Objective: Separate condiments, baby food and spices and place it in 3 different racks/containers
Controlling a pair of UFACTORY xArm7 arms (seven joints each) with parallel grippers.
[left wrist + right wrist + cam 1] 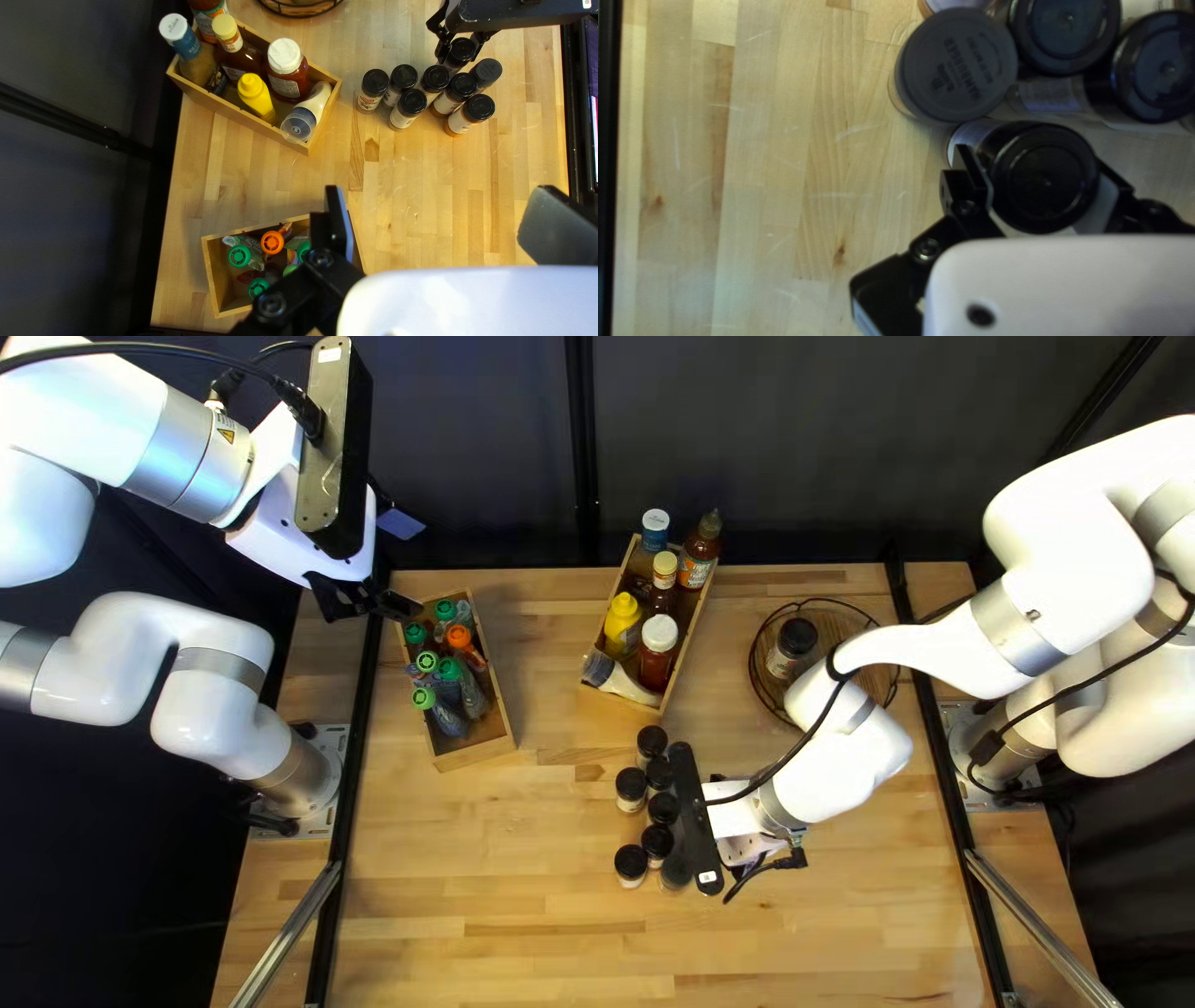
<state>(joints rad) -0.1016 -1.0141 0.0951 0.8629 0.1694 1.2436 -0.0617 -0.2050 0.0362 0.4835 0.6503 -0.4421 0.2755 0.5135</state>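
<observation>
- Our right gripper (735, 815) is closed around a black-lidded, clear spice jar (1046, 177), beside similar jars (411, 102).
- Our left gripper (377, 600), wide open and empty, hangs near the wooden pouch box (479, 754).

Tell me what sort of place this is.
Most likely a robotics lab, not a home kitchen: a left robot arm and a right robot arm stand at opposite edges of a wooden table, with a dark curtain behind it.
</observation>
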